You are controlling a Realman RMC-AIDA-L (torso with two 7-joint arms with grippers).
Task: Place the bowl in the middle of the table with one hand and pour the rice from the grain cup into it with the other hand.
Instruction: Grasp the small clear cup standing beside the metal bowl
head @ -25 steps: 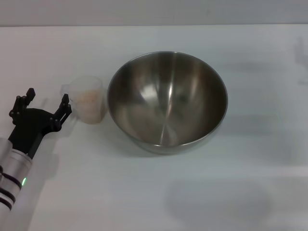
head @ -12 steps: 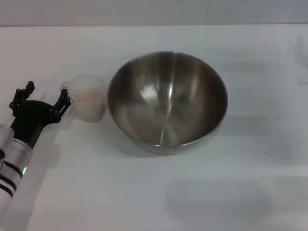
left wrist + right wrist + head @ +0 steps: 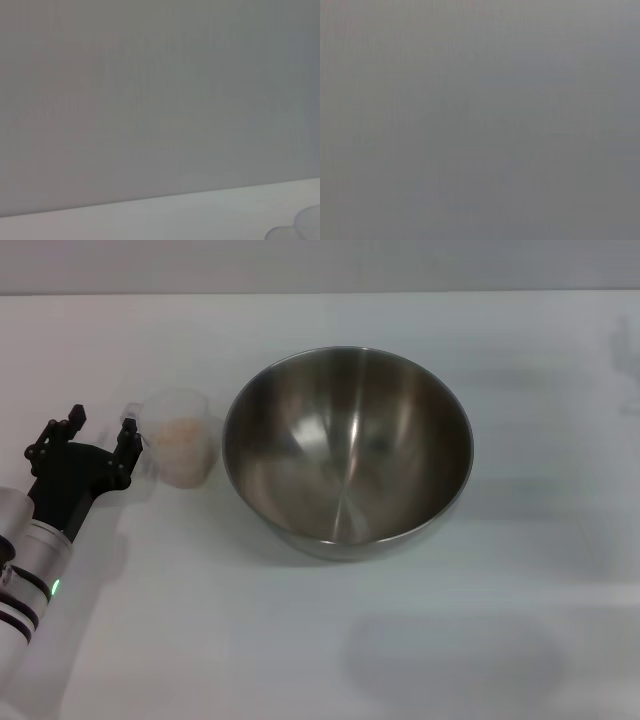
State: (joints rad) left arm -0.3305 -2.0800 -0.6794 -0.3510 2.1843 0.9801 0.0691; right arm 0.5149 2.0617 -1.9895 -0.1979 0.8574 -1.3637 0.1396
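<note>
The stainless-steel bowl (image 3: 347,445) stands upright and empty near the middle of the white table (image 3: 300,640). The clear grain cup (image 3: 182,438) stands just left of the bowl, with pale rice (image 3: 181,431) in it. Its short handle points left. My left gripper (image 3: 101,422) is open, low over the table just left of the cup, with its right finger (image 3: 127,430) beside the handle. I cannot tell if they touch. The cup's edge shows in the left wrist view (image 3: 305,227). My right gripper is out of view.
The table's far edge (image 3: 320,293) runs across the top of the head view, with a grey wall behind it. The right wrist view shows only flat grey.
My left gripper has moved forward, away from me, and a little right, closer to the cup's handle. The cup looks shifted slightly away. The bowl has not moved.
</note>
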